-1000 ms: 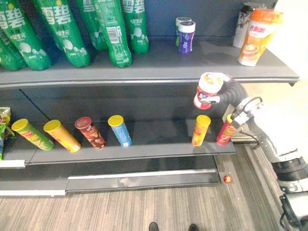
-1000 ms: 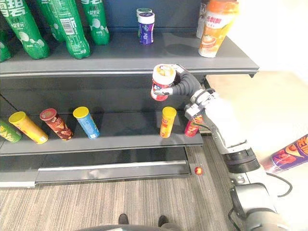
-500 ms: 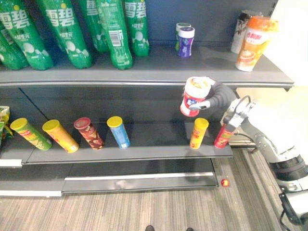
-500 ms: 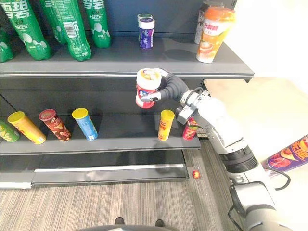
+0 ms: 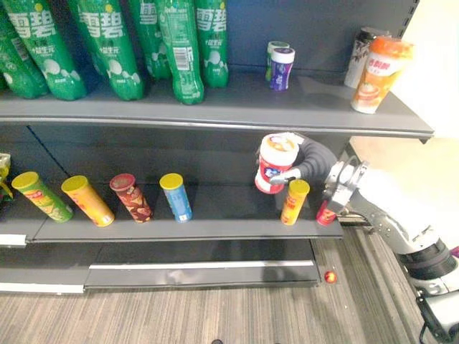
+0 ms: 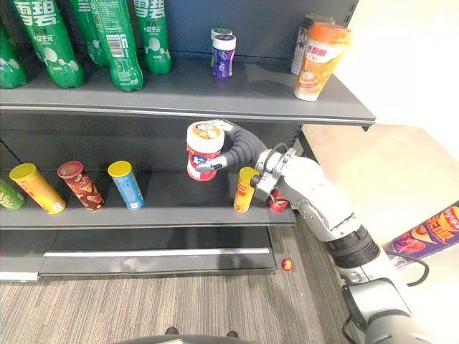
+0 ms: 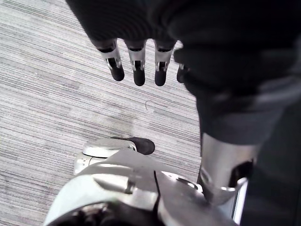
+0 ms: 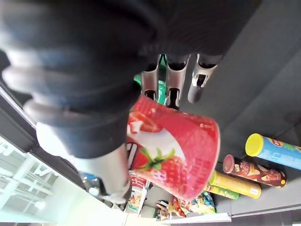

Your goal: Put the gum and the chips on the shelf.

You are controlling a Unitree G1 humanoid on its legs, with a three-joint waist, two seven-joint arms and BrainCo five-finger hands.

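The red-and-white gum tub (image 5: 275, 163) is riding lid-up in my right hand (image 5: 313, 159), my fingers curling round it, in front of the lower shelf (image 5: 215, 226) and near the yellow chips can (image 5: 294, 202) standing there. My left hand (image 7: 136, 66) is hanging over the floor, fingers straight.

Glossy plastic tub (image 5: 275, 165) inside the right hand's (image 5: 307, 159) silvery metal fingers (image 8: 200, 75) (dark tips matt); beyond them, smooth matt grey metal shelf (image 5: 237, 104).
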